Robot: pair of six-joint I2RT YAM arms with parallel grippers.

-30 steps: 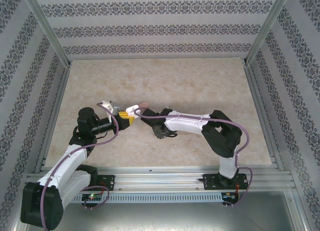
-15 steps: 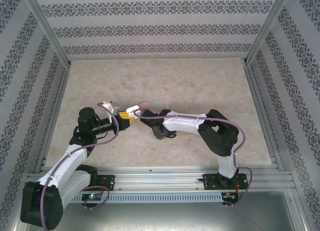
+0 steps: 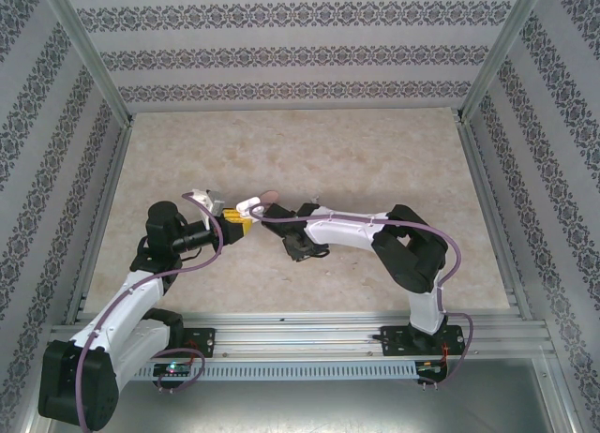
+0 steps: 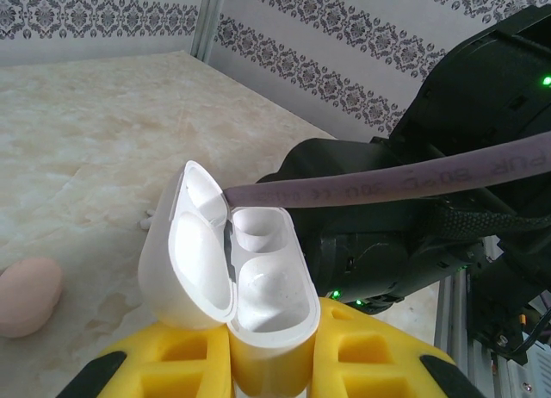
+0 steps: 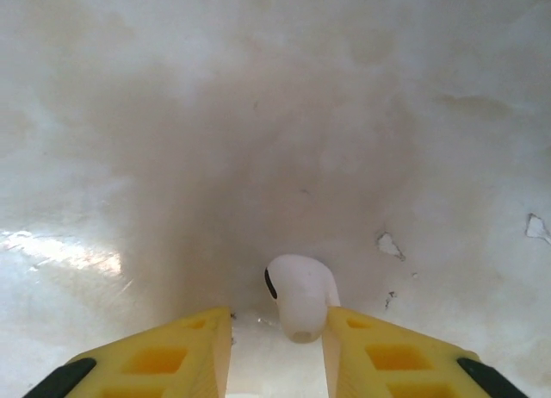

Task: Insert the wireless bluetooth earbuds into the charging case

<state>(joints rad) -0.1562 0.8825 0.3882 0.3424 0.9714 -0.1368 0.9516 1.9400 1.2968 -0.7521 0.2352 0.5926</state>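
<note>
Both arms (image 3: 122,306) (image 3: 347,229) angled inward: left claw (image 4: 271,363) clamps case (image 4: 258,303); right claw (image 5: 277,338) narrow, flanking earbud (image 5: 299,299).

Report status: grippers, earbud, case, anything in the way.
Left gripper shut on open white case. Right gripper open, white earbud between the jaws, touching one. Purple cable crosses close by the case.

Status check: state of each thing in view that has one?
left hand: shut on white charging case
white charging case: lid open
right hand: open around white earbud
white earbud: touching one finger, not clamped
</note>
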